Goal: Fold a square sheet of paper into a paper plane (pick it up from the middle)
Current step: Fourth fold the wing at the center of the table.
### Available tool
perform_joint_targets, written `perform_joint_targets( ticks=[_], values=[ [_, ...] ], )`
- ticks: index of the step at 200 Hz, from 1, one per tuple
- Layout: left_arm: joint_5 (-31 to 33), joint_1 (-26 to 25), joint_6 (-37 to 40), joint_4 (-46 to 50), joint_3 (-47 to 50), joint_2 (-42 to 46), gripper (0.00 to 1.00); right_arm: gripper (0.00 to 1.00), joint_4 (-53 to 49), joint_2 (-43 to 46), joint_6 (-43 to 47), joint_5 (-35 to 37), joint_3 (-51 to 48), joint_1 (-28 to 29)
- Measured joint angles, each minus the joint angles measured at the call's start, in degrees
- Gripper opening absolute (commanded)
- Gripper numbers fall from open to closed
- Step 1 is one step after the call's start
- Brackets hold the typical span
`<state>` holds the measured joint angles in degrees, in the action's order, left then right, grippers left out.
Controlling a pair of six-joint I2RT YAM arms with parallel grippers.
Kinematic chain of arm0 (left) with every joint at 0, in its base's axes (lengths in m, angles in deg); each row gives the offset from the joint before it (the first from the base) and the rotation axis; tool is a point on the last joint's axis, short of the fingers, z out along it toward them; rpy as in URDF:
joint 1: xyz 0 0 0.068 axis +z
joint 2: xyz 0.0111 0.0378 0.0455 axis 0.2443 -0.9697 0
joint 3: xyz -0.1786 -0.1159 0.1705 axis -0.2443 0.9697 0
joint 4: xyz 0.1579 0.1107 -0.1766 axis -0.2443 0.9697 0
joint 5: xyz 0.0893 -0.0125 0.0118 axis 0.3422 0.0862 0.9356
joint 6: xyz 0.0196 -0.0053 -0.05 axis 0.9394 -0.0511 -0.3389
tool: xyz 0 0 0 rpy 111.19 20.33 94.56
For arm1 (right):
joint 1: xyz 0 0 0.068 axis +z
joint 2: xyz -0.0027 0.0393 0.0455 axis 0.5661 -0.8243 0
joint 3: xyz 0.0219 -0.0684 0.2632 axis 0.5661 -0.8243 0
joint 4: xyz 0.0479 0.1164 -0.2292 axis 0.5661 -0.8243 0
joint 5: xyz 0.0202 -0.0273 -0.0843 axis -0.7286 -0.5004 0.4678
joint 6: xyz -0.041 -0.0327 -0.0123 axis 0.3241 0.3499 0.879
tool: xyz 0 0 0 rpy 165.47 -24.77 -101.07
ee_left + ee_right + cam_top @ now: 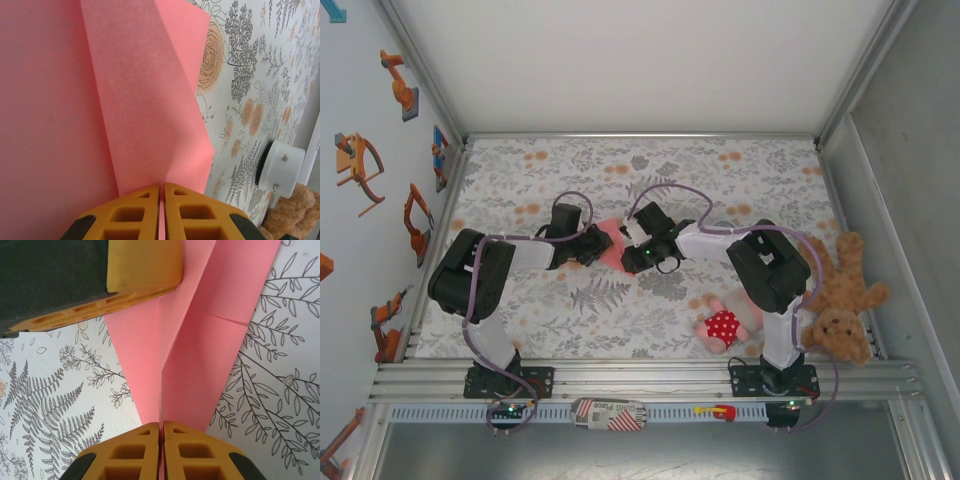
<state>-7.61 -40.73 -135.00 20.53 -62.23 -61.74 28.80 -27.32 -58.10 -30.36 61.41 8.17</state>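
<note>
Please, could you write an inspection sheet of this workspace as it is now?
Surface: floral table cover, flat.
Job's things: pink paper, creased, mid-table.
Clutter: pink plush doll and brown teddy bear, near right edge.
Grippers: left gripper and right gripper both shut on the paper.
Cables: purple cables loop over both arms.
Surroundings: robot stickers on left wall; metal rail in front.

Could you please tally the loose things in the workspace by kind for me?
Paper: 1, the folded pink paper
Plush toys: 2, the pink doll in a red dotted dress and the brown teddy bear
Total: 3
</note>
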Motion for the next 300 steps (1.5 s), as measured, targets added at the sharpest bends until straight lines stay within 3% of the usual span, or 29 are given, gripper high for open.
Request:
perform_joint_targets(
  ticks=[64, 180, 300],
  values=[
    [0.44, 0.07, 2.12, 3.48, -0.42, 2.97, 0.12, 0.0, 3.45, 0.0, -1.29, -2.23, -2.47, -0.72],
    [-1.49, -0.9, 2.89, -1.81, 1.68, 5.14, 0.13, 0.0, 17.51, -0.2, -12.5, -16.72, -9.11, -6.56],
    [-4.28, -1.62, 2.82, -6.21, 1.42, -0.92, 0.13, 0.0, 22.71, -1.33, -16.83, -19.82, -11.15, -7.91]
  ],
)
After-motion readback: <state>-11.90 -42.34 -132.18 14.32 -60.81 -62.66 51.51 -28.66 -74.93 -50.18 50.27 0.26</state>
